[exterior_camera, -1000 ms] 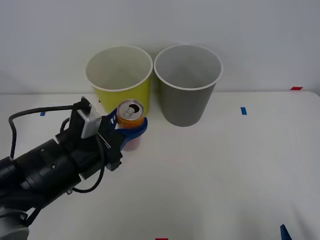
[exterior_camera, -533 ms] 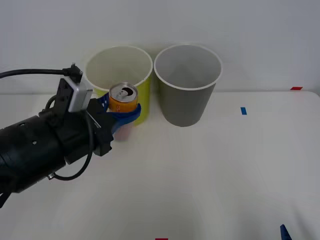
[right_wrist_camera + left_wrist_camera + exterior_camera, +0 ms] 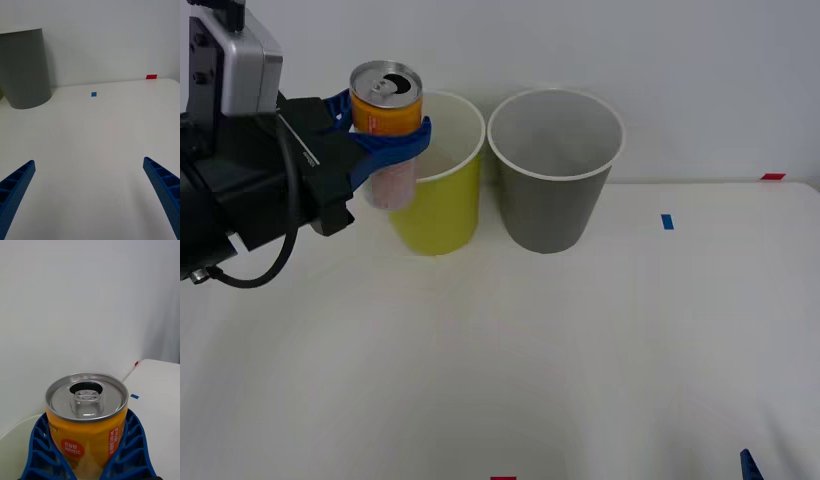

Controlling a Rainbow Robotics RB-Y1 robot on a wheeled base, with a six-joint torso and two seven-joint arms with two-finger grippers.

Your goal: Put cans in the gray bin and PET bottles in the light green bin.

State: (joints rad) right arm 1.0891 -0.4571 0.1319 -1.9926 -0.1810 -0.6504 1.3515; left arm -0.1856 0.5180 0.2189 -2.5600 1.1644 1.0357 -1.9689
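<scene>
Lower body hidden by clamping blue left gripper (image 3: pixel 385 150), orange can (image 3: pixel 385 100) (silver top, opened) upright above light green bin (image 3: pixel 442 205); right gripper (image 3: pixel 90 195) spread.

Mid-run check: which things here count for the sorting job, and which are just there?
Job: orange can, held upright in the left gripper; gray bin; light green bin.
Just there: blue tape mark, red tape mark, open right gripper.

Orange can (image 3: pixel 385 100) upright in left hand (image 3: pixel 385 150) above light green bin (image 3: pixel 442 205)

Light green bin (image 3: pixel 435 195) left of gray bin (image 3: pixel 552 190).
</scene>
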